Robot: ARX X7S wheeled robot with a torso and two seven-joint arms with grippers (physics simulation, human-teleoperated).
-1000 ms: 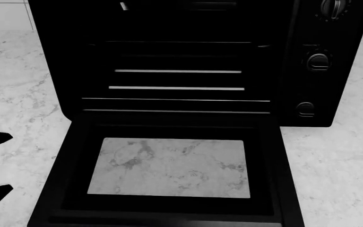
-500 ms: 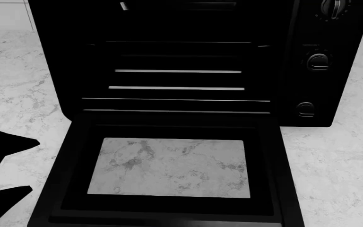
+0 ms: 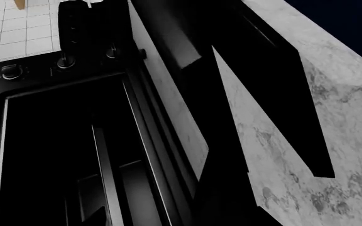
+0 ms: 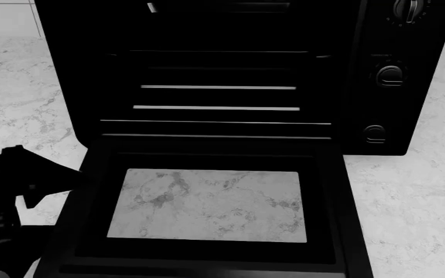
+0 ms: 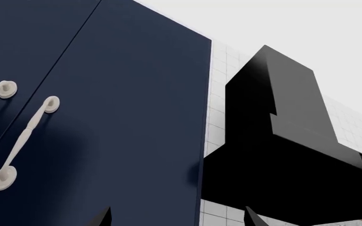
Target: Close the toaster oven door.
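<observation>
While the toaster oven (image 4: 230,69) stands glossy black at the back of the marble counter (image 4: 408,197), its door (image 4: 207,202) lies folded flat toward the robot, its glass window showing the marble beneath. Thin metal racks (image 4: 217,97) cross the cavity; three knobs (image 4: 389,75) run down the right panel. The left gripper (image 4: 29,191) sits just beside the door's left edge, fingers spread apart. The right gripper's state cannot be told; its wrist camera faces navy cabinet doors (image 5: 93,117).

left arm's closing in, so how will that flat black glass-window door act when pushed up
The flat black door with the glass window lies fully open, joined to the glossy black toaster oven along its back edge, so it will probably swing up stiffly rather than slide. Its glossy frame may be slippery. The left gripper approaches its left edge.
</observation>
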